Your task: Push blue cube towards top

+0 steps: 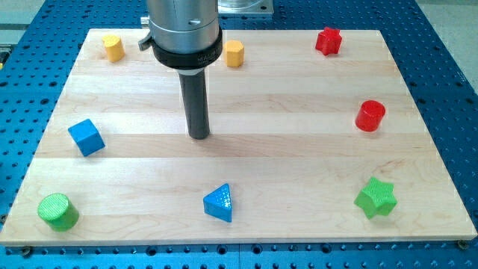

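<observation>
Arm housing cut off at view's top; part of wooden board (299,149) behind it hidden. Rod carries no gripper, grips nothing; tip (199,137) rests near board centre. Blue cube (86,137) sits at board's left, well apart from tip, to view's left. Cube turned diagonally, corner toward view's bottom; no long axis. Blue triangular block (219,202) below tip.

two yellow blocks (113,48) (234,54), two red (328,41) (370,116), two blue (86,137) (219,202), two green (57,211) (375,197)

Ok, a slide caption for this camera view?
My tip rests mid-board, right of the blue cube, not touching it.
</observation>
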{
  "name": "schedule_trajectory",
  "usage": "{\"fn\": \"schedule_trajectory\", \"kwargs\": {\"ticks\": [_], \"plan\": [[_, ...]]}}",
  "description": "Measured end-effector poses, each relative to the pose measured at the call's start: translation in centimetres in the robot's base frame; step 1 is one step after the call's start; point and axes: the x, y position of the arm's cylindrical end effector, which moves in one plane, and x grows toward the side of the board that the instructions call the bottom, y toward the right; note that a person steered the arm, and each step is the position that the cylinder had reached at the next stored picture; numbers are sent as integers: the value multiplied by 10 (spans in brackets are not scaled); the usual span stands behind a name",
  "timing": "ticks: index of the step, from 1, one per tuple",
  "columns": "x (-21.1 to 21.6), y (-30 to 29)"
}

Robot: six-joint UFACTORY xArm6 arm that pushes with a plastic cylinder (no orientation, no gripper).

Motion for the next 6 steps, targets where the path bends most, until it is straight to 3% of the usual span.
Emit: {"fn": "schedule_trajectory", "kwargs": {"ticks": [1, 2, 4, 5, 6], "plan": [[14, 0], [59, -40], [67, -124], [48, -173], [37, -177]]}}
